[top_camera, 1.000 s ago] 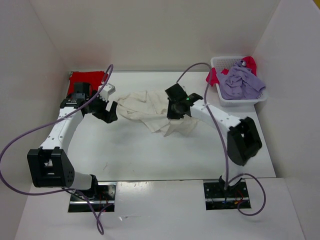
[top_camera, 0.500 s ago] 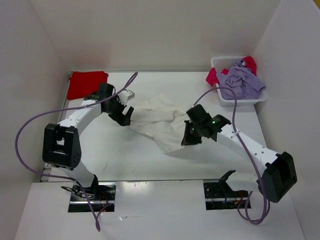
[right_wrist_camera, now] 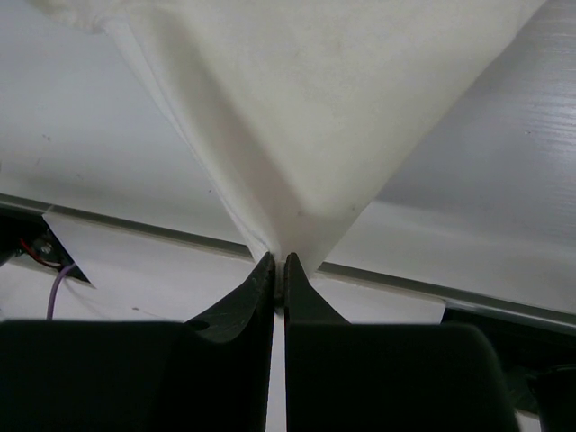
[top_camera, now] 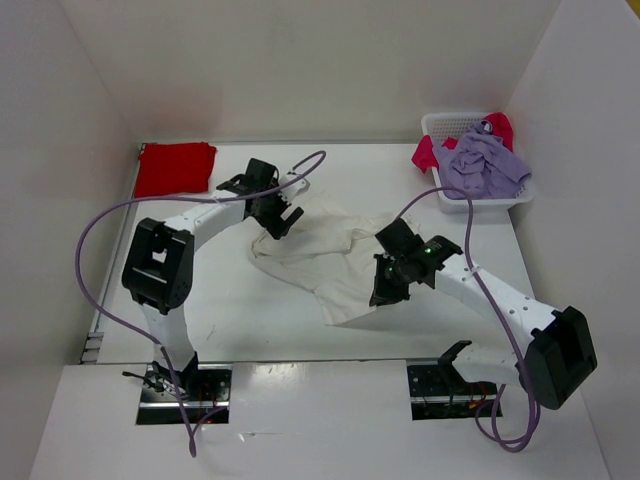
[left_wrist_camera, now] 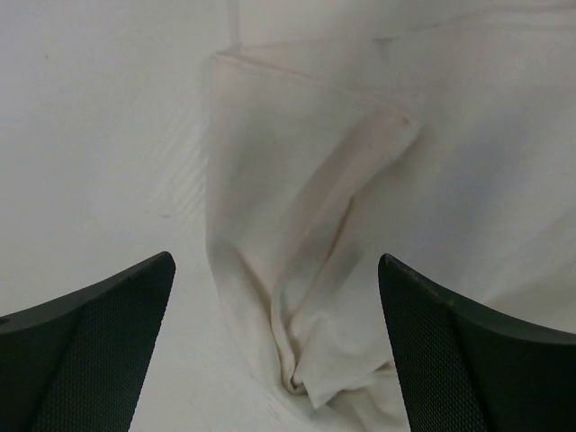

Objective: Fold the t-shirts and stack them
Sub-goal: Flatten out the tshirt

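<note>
The off-white t-shirt (top_camera: 320, 250) lies crumpled in the middle of the table. My right gripper (top_camera: 383, 292) is shut on a pinch of its right side and holds that part lifted; the right wrist view shows the cloth (right_wrist_camera: 306, 108) fanning out from the closed jaws (right_wrist_camera: 279, 265). My left gripper (top_camera: 283, 220) is open and empty over the shirt's far left edge; the folds (left_wrist_camera: 306, 225) lie between its fingers (left_wrist_camera: 90, 333). A folded red t-shirt (top_camera: 175, 168) lies at the far left corner. A lavender t-shirt (top_camera: 485, 165) and a pinkish red one (top_camera: 427, 152) lie in the basket.
The white mesh basket (top_camera: 480, 200) stands at the far right corner. White walls enclose the table on three sides. Purple cables loop from both arms. The table's near edge (right_wrist_camera: 135, 225) runs just beyond the right gripper's fingertips.
My right gripper has drawn the off-white shirt toward the near right, stretching it out. My left arm has swung right, and its gripper is now over the shirt's far edge.
</note>
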Robot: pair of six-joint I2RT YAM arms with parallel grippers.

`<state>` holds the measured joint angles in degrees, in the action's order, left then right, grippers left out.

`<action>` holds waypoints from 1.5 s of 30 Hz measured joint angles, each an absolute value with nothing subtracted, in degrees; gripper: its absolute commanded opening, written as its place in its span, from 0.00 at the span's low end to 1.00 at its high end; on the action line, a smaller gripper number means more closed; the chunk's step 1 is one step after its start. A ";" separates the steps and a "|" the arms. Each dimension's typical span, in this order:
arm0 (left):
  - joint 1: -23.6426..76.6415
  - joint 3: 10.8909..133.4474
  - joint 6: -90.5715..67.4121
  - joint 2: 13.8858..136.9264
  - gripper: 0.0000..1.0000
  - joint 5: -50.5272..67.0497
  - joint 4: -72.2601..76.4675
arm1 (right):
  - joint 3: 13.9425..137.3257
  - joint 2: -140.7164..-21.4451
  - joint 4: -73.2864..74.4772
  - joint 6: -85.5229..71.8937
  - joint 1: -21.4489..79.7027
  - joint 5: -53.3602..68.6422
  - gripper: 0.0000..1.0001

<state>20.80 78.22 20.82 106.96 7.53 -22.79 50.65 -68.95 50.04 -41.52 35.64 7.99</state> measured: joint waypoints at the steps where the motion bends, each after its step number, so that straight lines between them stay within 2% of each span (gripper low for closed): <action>1: 21.06 78.72 20.88 107.44 1.00 7.25 -22.13 | 50.65 -68.84 50.24 -41.54 35.46 7.94 0.00; 8: 25.50 85.49 20.78 113.21 0.90 5.30 -20.40 | 50.65 -68.40 50.96 -41.74 35.38 7.75 0.00; 12: 25.65 87.79 20.86 115.66 0.77 5.15 -20.71 | 50.65 -68.40 51.20 -41.78 35.29 7.75 0.00; 15: 25.52 89.71 20.97 118.50 0.63 5.17 -21.54 | 50.65 -68.40 51.33 -41.80 34.87 7.75 0.00; 16: 25.41 90.19 20.93 119.48 0.53 5.19 -21.78 | 50.65 -68.40 51.35 -41.85 34.83 7.75 0.00; 19: 25.23 90.43 20.80 121.47 0.38 5.19 -23.03 | 50.65 -68.40 51.46 -41.95 34.79 7.75 0.00; 23: 25.21 90.50 20.84 121.67 0.39 6.11 -23.59 | 50.65 -68.40 51.57 -42.00 34.39 7.75 0.00; 25: 25.21 90.50 20.71 121.69 0.35 6.11 -23.83 | 50.65 -68.40 51.62 -42.02 34.28 7.75 0.00; 26: 25.21 90.50 20.60 121.67 0.41 5.52 -23.79 | 50.65 -68.40 51.64 -42.04 34.24 7.75 0.00; 28: 25.23 90.50 20.40 121.69 0.71 3.70 -23.42 | 50.65 -68.40 51.68 -42.13 34.24 7.75 0.00; 29: 25.23 90.50 19.59 121.69 0.78 2.33 -22.92 | 50.65 -68.38 51.68 -42.13 34.24 7.75 0.00; 33: 23.97 90.89 17.26 121.64 0.90 0.78 -21.43 | 50.39 -68.10 51.72 -42.24 34.24 7.75 0.00; 39: 21.45 97.06 16.34 123.98 0.90 6.13 -22.59 | 50.04 -67.81 51.88 -42.61 34.24 7.60 0.00; 45: 21.96 100.09 16.45 127.87 0.66 10.24 -24.80 | 50.04 -67.77 51.88 -42.65 34.24 7.44 0.00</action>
<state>21.96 100.09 16.45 127.87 10.24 -24.80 50.04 -67.77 51.88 -42.65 34.24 7.44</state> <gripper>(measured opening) 0.721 0.060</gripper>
